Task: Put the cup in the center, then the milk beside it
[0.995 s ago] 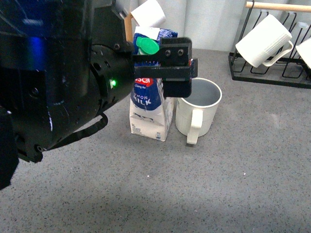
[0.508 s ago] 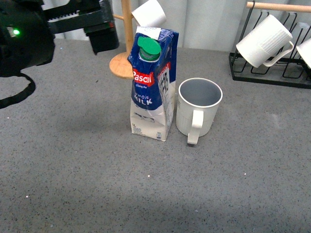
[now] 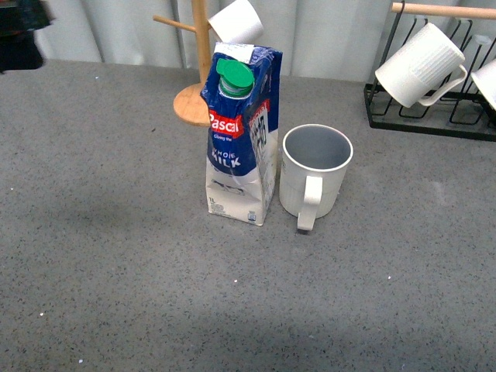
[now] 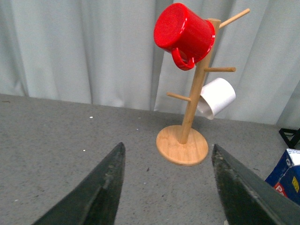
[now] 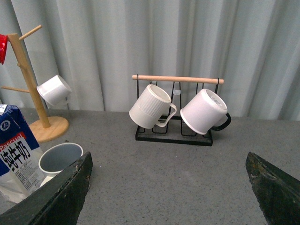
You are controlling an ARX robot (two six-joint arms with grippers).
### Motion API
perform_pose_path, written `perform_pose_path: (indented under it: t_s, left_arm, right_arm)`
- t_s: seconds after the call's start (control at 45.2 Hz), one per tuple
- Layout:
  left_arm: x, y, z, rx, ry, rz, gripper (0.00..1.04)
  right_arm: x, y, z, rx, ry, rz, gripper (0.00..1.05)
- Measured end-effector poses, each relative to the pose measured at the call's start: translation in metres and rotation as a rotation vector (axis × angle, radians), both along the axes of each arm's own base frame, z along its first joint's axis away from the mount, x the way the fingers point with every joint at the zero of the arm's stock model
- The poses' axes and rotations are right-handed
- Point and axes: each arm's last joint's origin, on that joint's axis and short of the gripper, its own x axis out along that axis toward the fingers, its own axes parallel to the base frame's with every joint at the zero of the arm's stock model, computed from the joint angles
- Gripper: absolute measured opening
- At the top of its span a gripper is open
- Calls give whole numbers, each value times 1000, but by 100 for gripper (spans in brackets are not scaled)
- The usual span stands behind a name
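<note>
**Cup and milk, paired at centre**

Cup: upright mid-worktop, handle facing near. Milk: upright just left of it, apparently as the task wants. Left end effector and right end effector: both spread, empty. Only the left wrist view fully shows the red mug on the wooden tree.

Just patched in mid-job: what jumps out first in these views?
The milk stands upright mid-table with the cup close on its right in the front view, handle toward the camera. Behind them a wooden mug tree carries a bright red mug and a small white cup. Both grippers are open, holding nothing, the left gripper facing the tree and the right gripper facing a black rack with two white mugs.
</note>
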Motion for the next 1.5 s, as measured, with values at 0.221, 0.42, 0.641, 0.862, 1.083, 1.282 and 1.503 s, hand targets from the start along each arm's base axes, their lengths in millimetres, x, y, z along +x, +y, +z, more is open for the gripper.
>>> perform_pose_path:
  t_s: [0.221, 0.42, 0.641, 0.862, 1.083, 1.282, 1.503]
  left_arm:
    - [-43, 23, -2, 30, 11, 7, 12]
    - [-70, 33, -2, 39, 13, 3, 4]
    - [-89, 46, -2, 39, 12, -3, 4]
    - [-107, 48, -1, 39, 9, 7, 4]
    - [-117, 48, 5, 39, -10, 6, 4]
    - [-126, 48, 8, 39, -20, 6, 4]
    - [-134, 48, 9, 39, -25, 6, 4]
  right_arm:
    - [0, 0, 0, 0, 0, 0, 95]
    - [0, 0, 0, 0, 0, 0, 95]
    - [0, 0, 0, 0, 0, 0, 95]
    - [0, 0, 0, 0, 0, 0, 95]
    - [0, 0, 0, 0, 0, 0, 95]
    - [0, 0, 0, 0, 0, 0, 95]
    - [0, 0, 0, 0, 0, 0, 95]
